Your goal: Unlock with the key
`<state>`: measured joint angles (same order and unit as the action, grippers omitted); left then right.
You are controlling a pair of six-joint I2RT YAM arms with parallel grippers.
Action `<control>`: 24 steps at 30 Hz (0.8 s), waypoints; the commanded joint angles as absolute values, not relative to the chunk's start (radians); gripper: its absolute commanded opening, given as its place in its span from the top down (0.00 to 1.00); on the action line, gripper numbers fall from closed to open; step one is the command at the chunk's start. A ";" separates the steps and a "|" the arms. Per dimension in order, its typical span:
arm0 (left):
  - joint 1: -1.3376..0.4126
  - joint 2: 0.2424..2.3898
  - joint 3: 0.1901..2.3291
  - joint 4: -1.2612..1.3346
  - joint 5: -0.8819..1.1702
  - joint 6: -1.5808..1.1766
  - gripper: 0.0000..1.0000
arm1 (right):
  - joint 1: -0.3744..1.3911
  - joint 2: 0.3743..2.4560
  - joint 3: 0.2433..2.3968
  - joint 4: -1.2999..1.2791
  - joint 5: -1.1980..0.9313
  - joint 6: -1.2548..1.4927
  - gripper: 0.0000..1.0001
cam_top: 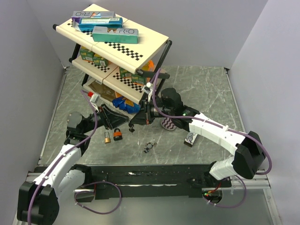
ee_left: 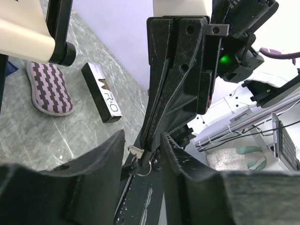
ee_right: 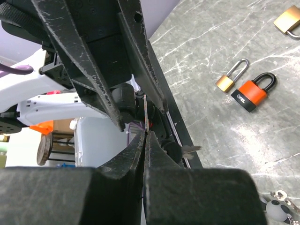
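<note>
1. The right gripper (ee_right: 144,135) is pressed together on the key (ee_right: 146,110), a thin blade running vertically at the centre of the right wrist view.
2. The left gripper (ee_left: 142,140) stands apart, with 1 finger on each side of the right gripper's tip and the key. I cannot tell whether it touches either.
3. The orange padlock (ee_right: 251,93) lies flat on the table (ee_right: 211,140) at the right of the right wrist view, body toward lower left and shackle toward upper right. A small brass padlock (ee_right: 227,80) lies just beside it on the left.
4. In the top view both locks sit just below and left of where the 2 grippers meet, nearer the left arm. Judging from that, the key must travel down and left toward the lock's base.
5. The boxes (cam_top: 115,32) on the rack (cam_top: 140,51) read "R·O", as does the box (ee_left: 101,93) on the table. The orange padlock's white lettering is too small to read.
</note>
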<state>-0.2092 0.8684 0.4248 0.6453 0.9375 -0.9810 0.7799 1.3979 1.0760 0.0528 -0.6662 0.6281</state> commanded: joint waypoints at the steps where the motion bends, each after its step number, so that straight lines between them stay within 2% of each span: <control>1: -0.218 0.868 0.448 0.655 0.942 -0.957 0.60 | 0.776 1.399 1.086 0.100 -0.667 0.641 1.00; 4: -0.219 0.870 0.448 0.653 0.940 -0.957 0.67 | 0.776 1.401 1.085 0.101 -0.666 0.644 1.00; 7: -0.221 0.873 0.451 0.649 0.937 -0.953 0.86 | 0.773 1.401 1.083 0.104 -0.666 0.647 1.00; 8: -0.221 0.873 0.453 0.643 0.937 -0.951 0.99 | 0.775 1.402 1.083 0.104 -0.667 0.647 1.00; 16: -0.221 0.867 0.454 0.632 0.931 -0.942 0.99 | 0.779 1.396 1.112 0.019 -0.643 0.585 0.99; 18: -0.221 0.870 0.454 0.635 0.931 -0.942 0.99 | 0.782 1.391 1.112 0.005 -0.634 0.568 0.91; 24: -0.221 0.879 0.456 0.643 0.936 -0.945 0.99 | 0.788 1.384 1.109 0.005 -0.641 0.557 0.76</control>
